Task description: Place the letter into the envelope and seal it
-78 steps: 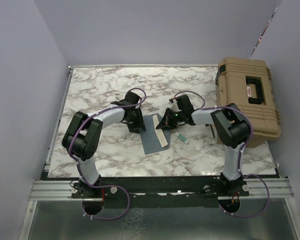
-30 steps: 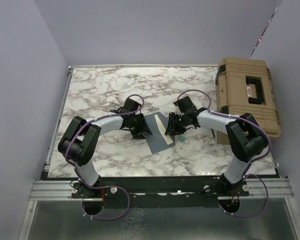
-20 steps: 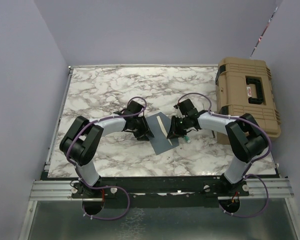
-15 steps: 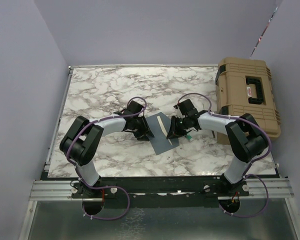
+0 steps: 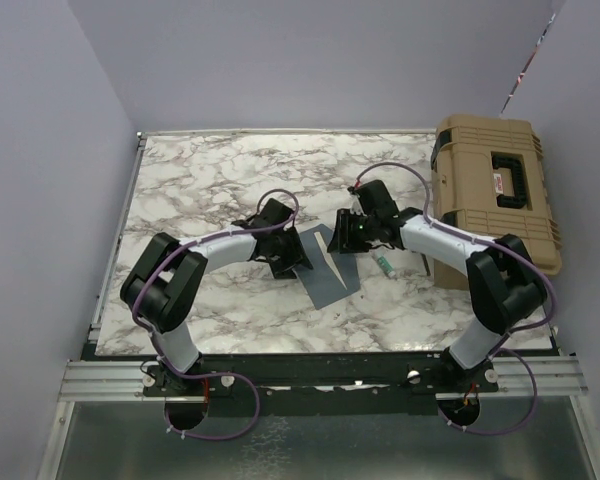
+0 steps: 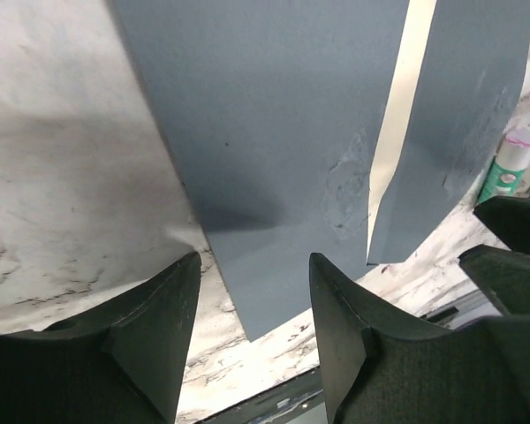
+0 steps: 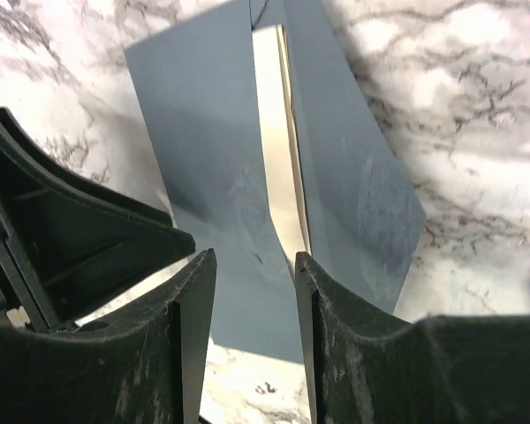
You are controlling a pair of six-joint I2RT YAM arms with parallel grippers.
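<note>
The slate-blue envelope (image 5: 325, 272) lies flat on the marble between both arms. Its flap (image 7: 349, 190) is open to the right of the body. Only a narrow tan strip of the letter (image 7: 278, 177) shows in the slit, also seen as the letter (image 6: 397, 115) in the left wrist view. My left gripper (image 5: 286, 256) hovers at the envelope's left edge, open with nothing between its fingers; the envelope (image 6: 274, 132) fills the view past the left gripper (image 6: 254, 262). My right gripper (image 5: 352, 236) is over the envelope's far right part, open and empty; the slit lies just past the right gripper (image 7: 252, 265).
A small green-and-white glue stick (image 5: 385, 265) lies on the marble right of the envelope, the same glue stick (image 6: 505, 166) showing at the left wrist view's right edge. A tan hard case (image 5: 495, 195) stands at the table's right side.
The letter has slid further into the envelope, leaving only a thin tan strip. Both grippers shut briefly and opened again. The right gripper drew back toward the far side, and the glue stick shifted slightly right.
</note>
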